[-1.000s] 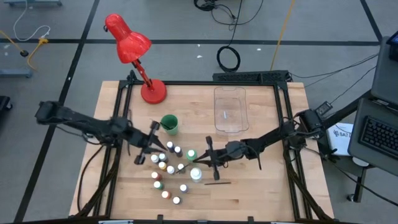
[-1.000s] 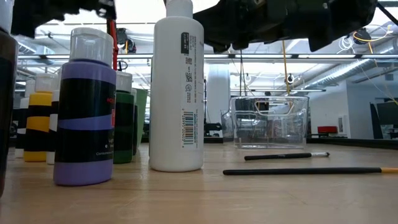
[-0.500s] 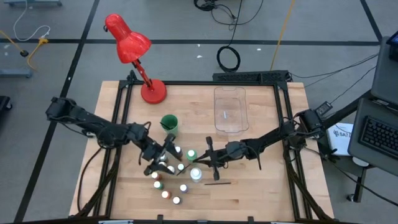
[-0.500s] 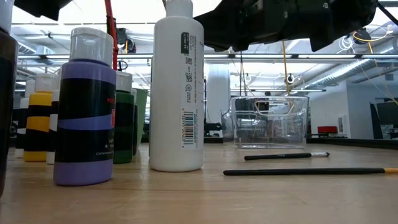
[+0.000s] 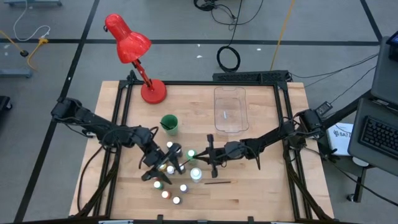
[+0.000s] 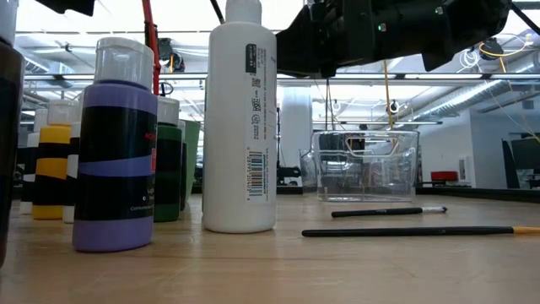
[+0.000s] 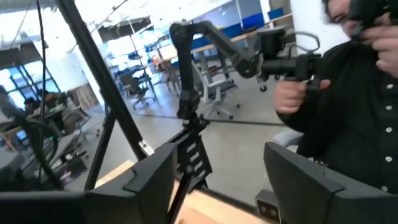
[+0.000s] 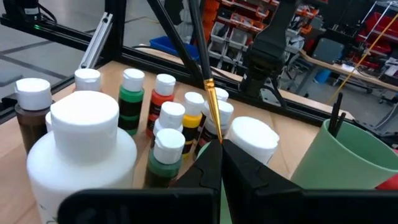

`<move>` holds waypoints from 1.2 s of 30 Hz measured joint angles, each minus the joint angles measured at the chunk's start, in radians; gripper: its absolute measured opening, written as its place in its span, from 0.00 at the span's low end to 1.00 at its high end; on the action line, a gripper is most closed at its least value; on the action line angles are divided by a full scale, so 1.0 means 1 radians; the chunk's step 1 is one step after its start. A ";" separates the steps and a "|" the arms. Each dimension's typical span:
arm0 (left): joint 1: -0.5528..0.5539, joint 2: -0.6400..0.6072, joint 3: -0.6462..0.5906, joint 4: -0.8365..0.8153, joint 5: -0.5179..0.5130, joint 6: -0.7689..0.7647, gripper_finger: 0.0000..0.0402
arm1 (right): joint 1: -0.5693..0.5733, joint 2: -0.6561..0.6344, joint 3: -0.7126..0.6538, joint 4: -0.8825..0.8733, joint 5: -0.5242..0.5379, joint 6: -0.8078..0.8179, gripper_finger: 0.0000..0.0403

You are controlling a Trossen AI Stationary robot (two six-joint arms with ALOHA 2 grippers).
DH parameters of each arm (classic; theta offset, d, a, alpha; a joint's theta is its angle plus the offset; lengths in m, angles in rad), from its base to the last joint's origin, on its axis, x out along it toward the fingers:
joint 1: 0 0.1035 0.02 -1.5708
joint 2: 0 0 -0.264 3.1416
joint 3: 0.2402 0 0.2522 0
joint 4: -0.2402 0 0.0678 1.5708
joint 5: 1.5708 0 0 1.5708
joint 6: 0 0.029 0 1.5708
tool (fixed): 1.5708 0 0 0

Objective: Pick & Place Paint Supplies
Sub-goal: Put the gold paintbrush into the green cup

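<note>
A: What is the right gripper (image 8: pixel 219 163) doing?

B: Its two dark fingers are pressed together on a thin dark paintbrush with an orange ferrule (image 8: pixel 203 68), which stands up out of the pinch. In the high view that gripper (image 5: pixel 207 157) hovers over the middle of the wooden table (image 5: pixel 261 193), just beside the cluster of paint bottles.

A: And the left gripper (image 7: pixel 217 180)?

B: Its fingers stand well apart with the end of the paintbrush's handle between them. From above, it (image 5: pixel 163 167) hovers high over the tiny white-capped paint bottles (image 5: pixel 176 186), near the right gripper.

A: Where are the rest of the supplies?

B: The bottles crowd the front-centre of the table. The large white bottle (image 6: pixel 243 118) stands upright, with a purple white-capped bottle (image 6: pixel 114 148) close by and a yellow one (image 6: pixel 51 160) farther back. Two more thin dark paintbrushes (image 6: pixel 405 230) lie flat on the wood beside the white bottle.

A: Anything else around?

B: A green cup (image 5: pixel 169 124) stands just behind the cluster with a brush handle in it. The clear plastic bin (image 5: pixel 229 109) sits farther back, and a red desk lamp (image 5: pixel 132 53) at the far left corner. A person in dark clothing (image 7: pixel 348 118) shows beyond the table in the left wrist view.
</note>
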 joint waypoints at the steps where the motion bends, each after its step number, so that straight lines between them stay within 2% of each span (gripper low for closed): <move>1: -0.001 0.000 0.000 0.004 0.000 0.000 0.56 | 0.000 0.000 0.000 -0.001 0.000 -0.001 0.00; 7: 0.012 0.001 0.000 -0.004 -0.002 -0.008 0.40 | 0.000 0.000 0.000 0.002 0.000 -0.004 0.00; 11: 0.009 0.025 -0.002 -0.014 0.000 0.028 0.36 | 0.000 0.000 0.000 0.023 0.000 -0.007 0.00; 21: 0.001 0.022 -0.002 0.027 -0.004 0.032 0.35 | 0.000 0.000 0.000 0.023 0.000 -0.008 0.00; 36: 0.011 0.022 -0.002 0.019 -0.104 0.054 0.34 | -0.002 0.000 0.000 0.038 0.000 -0.026 0.00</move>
